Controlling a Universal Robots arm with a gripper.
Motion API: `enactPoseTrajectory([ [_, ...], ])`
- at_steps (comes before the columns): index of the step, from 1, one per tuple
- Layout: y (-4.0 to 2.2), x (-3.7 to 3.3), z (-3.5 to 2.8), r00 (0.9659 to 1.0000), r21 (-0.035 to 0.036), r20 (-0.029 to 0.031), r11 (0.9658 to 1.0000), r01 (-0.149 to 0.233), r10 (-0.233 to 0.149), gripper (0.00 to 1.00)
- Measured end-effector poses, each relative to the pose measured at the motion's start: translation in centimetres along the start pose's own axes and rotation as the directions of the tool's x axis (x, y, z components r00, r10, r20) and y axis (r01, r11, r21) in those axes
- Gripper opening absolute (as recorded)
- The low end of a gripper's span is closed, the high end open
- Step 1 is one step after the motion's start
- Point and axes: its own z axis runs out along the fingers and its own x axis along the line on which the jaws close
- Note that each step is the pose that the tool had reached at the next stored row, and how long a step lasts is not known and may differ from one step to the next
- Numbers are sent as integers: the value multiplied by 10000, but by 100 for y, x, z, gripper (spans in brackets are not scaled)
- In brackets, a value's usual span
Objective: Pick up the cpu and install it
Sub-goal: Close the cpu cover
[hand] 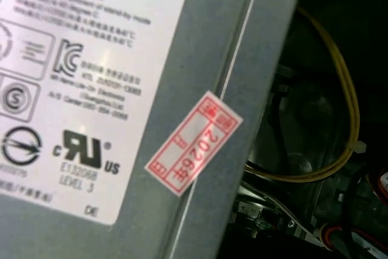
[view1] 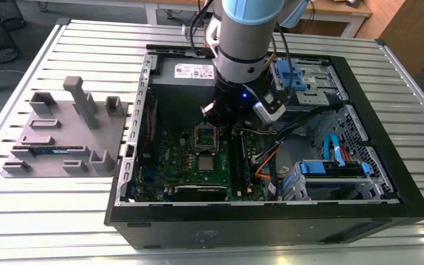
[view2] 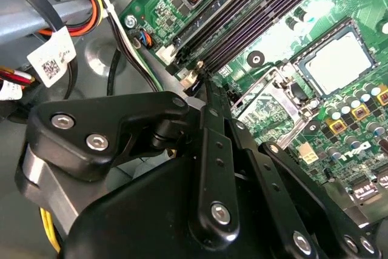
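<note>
1. An open black computer case (view1: pixel 271 221) lies on the slatted metal surface (view1: pixel 86 44). It takes up the middle and the side toward the exterior view's right, with its green motherboard (view1: pixel 175 165) facing up.
2. The cpu (view1: pixel 207 163), a small silvery square, lies flat in a dark-rimmed seat on the motherboard. It is just beside a metal frame (view1: pixel 206 135) that stands hinged open. The second wrist view shows the cpu (view2: pixel 336 63) and the frame (view2: pixel 267 104) side by side.
3. The arm reaches down into the case. The end effector (view1: pixel 231 124) hangs over the motherboard, near the frame and apart from the cpu. In the second wrist view the end effector (view2: pixel 203 80) tapers toward the end of the long dark memory slots (view2: pixel 254 22). It is closed on nothing.
4. The grey power supply (view1: pixel 169 77) at the case's far wall carries a white label (hand: pixel 79 89) of dense small print and certification marks. A red-and-white sticker (hand: pixel 194 144) with red-framed boxes sits just beside the label.
5. A white tag (view2: pixel 53 56) printed with a square code hangs on a cable.
6. A grey holder (view1: pixel 57 132) sits near the surface's edge at the exterior view's left, with a blue-green memory stick (view1: pixel 50 149) lying in it.
</note>
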Motion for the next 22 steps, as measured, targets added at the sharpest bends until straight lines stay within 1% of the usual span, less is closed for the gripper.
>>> enactPoseTrajectory([
  [3, 6, 2, 2, 10000, -86, 25, 10000, -2, 2, 11],
  [6, 10, 1, 4, 10000, -305, 89, 9995, -5, 8, 11],
  [7, 11, 1, 5, 10000, -321, 94, 9995, -6, 9, 11],
  [22, 20, 39, 6, 9999, -318, 107, 9995, -1, 5, 11],
])
